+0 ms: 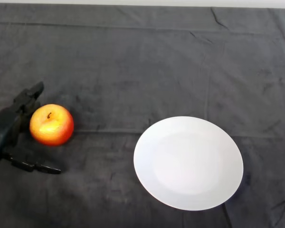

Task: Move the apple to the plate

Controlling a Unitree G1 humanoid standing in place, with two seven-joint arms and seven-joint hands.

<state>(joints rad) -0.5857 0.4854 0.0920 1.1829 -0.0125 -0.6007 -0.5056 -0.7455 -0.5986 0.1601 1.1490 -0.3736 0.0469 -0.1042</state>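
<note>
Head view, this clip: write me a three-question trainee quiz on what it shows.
1. True or false: the apple already lies on the plate.
2. On which side of the apple is the plate: A) robot's left, B) robot's right, C) directly behind it?
3. Fill in: the left hand is ____ around the apple, its fingers spread on either side, not closed on it.

Key: 1 false, the apple rests on the dark cloth; 2 B; 3 open.

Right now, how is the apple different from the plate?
The apple is red and yellow; the plate is plain white. The apple is a small ball, the plate wide and flat. The apple sits by the robot hand; the plate lies apart, to the right. Both rest on the dark cloth.
</note>
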